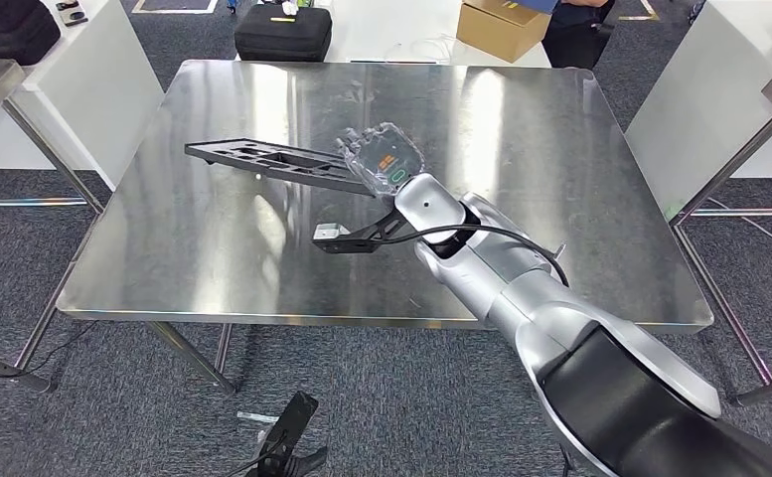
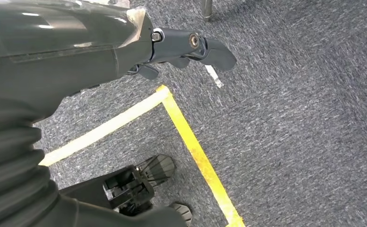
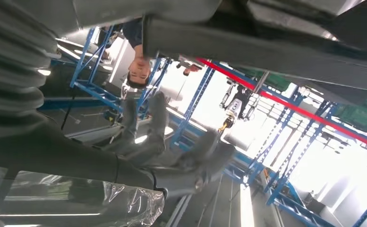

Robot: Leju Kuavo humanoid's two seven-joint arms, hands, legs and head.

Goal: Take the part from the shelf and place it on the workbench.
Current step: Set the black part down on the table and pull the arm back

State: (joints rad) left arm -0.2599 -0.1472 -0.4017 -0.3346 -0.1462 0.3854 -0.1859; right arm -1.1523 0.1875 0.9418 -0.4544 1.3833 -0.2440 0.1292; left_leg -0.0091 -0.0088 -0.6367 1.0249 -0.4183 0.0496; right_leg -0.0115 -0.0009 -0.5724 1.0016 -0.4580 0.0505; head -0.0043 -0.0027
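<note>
Black part [image 1: 272, 161] over steel workbench [image 1: 213, 258]

I counted one black part [image 1: 272, 161] over one steel surface [image 1: 560, 149]. Beyond it sat one black case [image 1: 282, 35] and one cardboard box [image 1: 501, 28].

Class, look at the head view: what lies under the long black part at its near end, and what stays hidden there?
The long black part lies over the steel workbench. The right hand, wrapped in clear plastic, covers its near end, so whether the fingers grip it, or that end touches the bench, cannot be told.
</note>
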